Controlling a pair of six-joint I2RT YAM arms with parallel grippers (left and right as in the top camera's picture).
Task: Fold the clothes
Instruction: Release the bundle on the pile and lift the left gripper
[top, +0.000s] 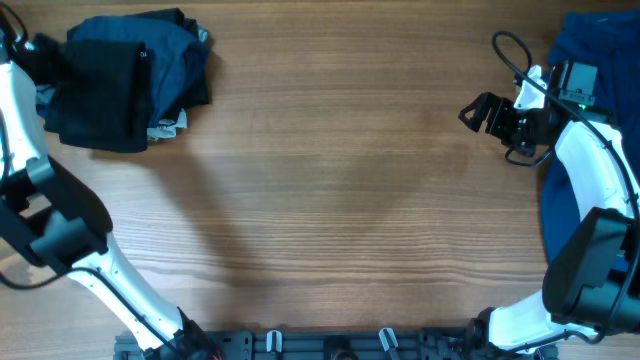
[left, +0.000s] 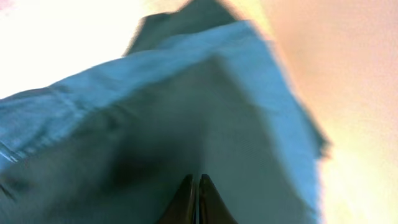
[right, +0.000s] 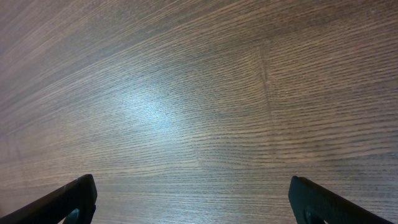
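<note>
Left pincer (left: 196, 186) sits at the far-left rim of the clothes pile (top: 130, 75), fingers pressed together, tips above dark fabric. My read is that it's going for a pinch to drag 1 garment off the heap, but the left wrist view is motion-blurred and blown out, so I can't tell if cloth is actually nipped between the tips. The pile is bunched at the counter's (top: 330, 200) top-left corner: dark blue layers, a black slab on its left side, a pale scrap poking out at the bottom. Can't separate individual garments, and nothing is laid flat mid-counter yet. Mid-counter is bare wood, likely kept free as folding space. Right pincer (top: 478, 112) hovers over bare wood with fingers wide apart, holding nothing and parked well clear of the pile, probably waiting to take a corner. A 2nd blue garment (top: 605, 35) lies at the right edge, cut off by the frame and partly under the right arm.
</note>
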